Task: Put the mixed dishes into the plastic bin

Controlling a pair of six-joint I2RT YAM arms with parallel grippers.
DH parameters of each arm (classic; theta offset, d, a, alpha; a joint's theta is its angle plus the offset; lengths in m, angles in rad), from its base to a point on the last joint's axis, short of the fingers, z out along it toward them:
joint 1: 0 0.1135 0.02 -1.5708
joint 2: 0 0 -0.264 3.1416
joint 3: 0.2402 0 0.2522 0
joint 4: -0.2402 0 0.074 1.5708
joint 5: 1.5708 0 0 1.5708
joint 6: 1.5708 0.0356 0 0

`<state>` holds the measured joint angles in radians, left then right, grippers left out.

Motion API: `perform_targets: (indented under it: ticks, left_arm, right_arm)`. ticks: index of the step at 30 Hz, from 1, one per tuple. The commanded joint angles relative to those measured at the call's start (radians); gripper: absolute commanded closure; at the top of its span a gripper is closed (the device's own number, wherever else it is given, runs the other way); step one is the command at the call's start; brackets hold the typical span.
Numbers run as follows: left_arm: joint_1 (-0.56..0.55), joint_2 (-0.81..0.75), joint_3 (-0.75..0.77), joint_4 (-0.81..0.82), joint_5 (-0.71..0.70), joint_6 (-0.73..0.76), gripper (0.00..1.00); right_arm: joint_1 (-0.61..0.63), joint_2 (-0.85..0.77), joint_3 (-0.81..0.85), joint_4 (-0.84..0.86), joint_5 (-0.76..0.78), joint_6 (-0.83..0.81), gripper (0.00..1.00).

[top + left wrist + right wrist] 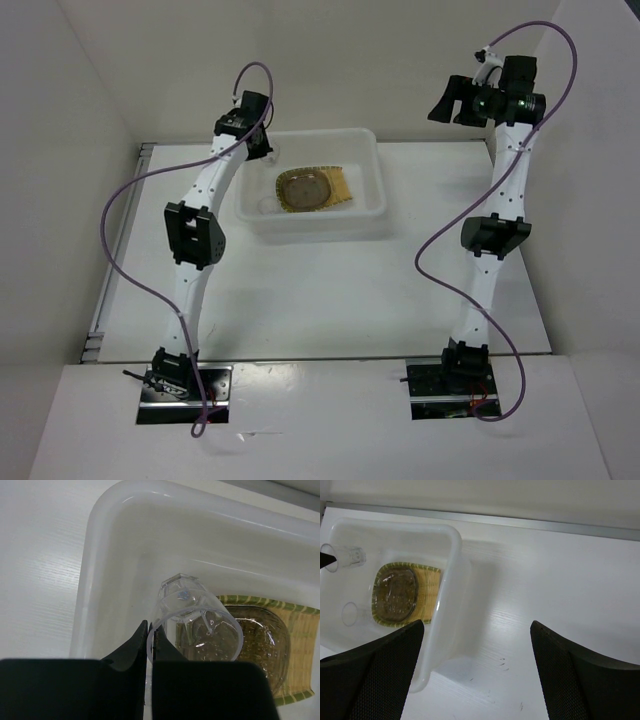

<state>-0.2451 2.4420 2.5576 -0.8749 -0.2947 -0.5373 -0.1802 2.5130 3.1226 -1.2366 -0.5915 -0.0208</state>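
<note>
At the left end of the plastic bin [368, 212], the left arm [195, 235] arches forward and down, with the left gripper [150, 630] pinching the clear glass cup [200, 625] by its rim over the bin's floor, beside the tan plate [341, 185]. The right arm [495, 235] rears upright, and the right gripper [476, 630] is spread and empty.

A white table [330, 300] with faint wood grain sits boxed in by plain white walls: a back wall [330, 60], a left wall [50, 200] and a right wall [605, 200]. A metal rail [520, 524] lines the table's far edge, and another rail [98, 320] lines its left edge. The light is soft and even — shadows stay faint.
</note>
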Motion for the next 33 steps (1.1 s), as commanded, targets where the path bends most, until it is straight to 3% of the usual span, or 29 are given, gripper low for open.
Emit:
perform_targets:
  ticks: [1,4,7,8,11,18,24,26,29,31,33]
  left_arm:
    - [-0.011,0.060,0.125,-0.101,-0.086,-0.044,1.00]
    - [-0.011,0.152,0.254,-0.218,-0.112,-0.067,1.00]
    - [-0.020,0.299,0.581,-0.369,-0.112,-0.076,1.00]
    - [-0.020,0.299,0.502,-0.369,-0.098,-0.090,1.00]
    - [-0.020,0.336,0.581,-0.412,-0.086,-0.099,0.93]
    - [-0.011,0.359,0.572,-0.424,-0.040,-0.108,0.79]
    - [-0.002,0.370,0.549,-0.424,-0.003,-0.118,0.59]
    - [-0.002,0.370,0.558,-0.424,-0.018,-0.118,0.46]
    - [-0.002,0.327,0.573,-0.424,-0.056,-0.132,0.43]
    - [0.007,0.272,0.573,-0.415,-0.092,-0.141,0.30]
    - [0.016,0.204,0.573,-0.392,-0.130,-0.132,0.26]
  right_arm:
    - [-0.025,-0.033,0.013,-0.015,-0.025,-0.008,0.09]
    - [-0.025,-0.033,0.013,-0.015,-0.036,-0.008,0.09]
    - [-0.025,-0.043,0.013,-0.015,-0.045,-0.008,0.09]
    - [-0.025,-0.043,0.013,-0.015,-0.054,-0.008,0.09]
    - [-0.035,-0.043,0.013,-0.024,-0.054,-0.008,0.09]
    - [-0.035,-0.052,0.013,-0.024,-0.054,-0.008,0.07]
    - [-0.035,-0.062,0.004,-0.024,-0.054,-0.008,0.07]
    - [-0.035,-0.062,0.004,-0.024,-0.054,-0.008,0.07]
    - [-0.035,-0.062,0.004,-0.024,-0.054,-0.008,0.07]
    - [-0.035,-0.062,0.004,-0.024,-0.045,-0.008,0.07]
    - [-0.035,-0.062,0.014,-0.024,-0.021,0.010,0.06]
